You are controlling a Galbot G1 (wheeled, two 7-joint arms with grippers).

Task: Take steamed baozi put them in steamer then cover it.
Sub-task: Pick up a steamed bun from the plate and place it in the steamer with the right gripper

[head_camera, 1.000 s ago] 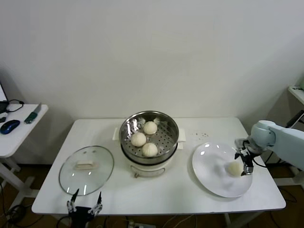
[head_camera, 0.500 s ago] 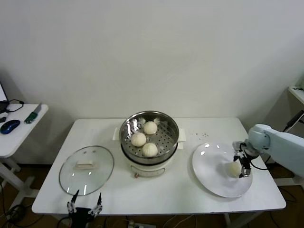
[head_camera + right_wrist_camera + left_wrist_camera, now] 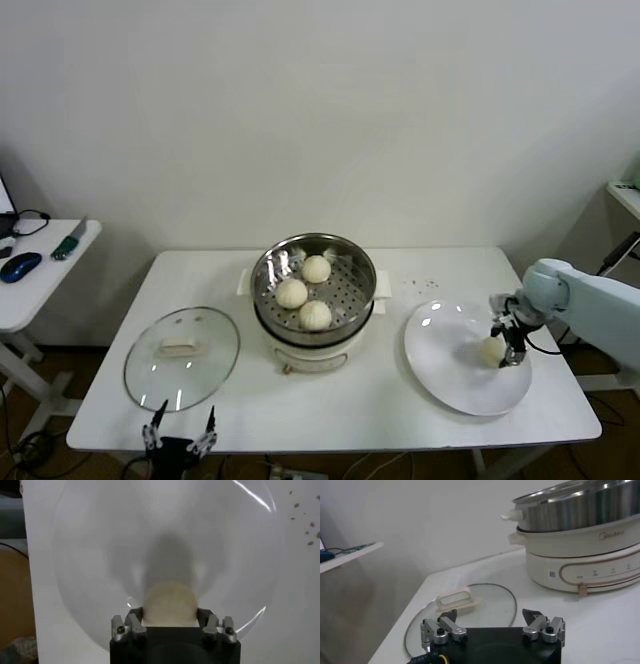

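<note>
Steel steamer (image 3: pixel 314 283) already holds three buns, while the right gripper (image 3: pixel 505 340) is clamped on the last bun (image 3: pixel 491 351) over the plate (image 3: pixel 440 360), the left gripper (image 3: pixel 179 432) waits open, and the glass lid (image 3: pixel 182 356) lies beside the pot, not yet on.

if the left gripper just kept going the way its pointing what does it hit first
Probably the glass lid lying flat on the table just ahead of the open left gripper; the steamer pot stands farther off to one side. Depth is hard to judge.
</note>
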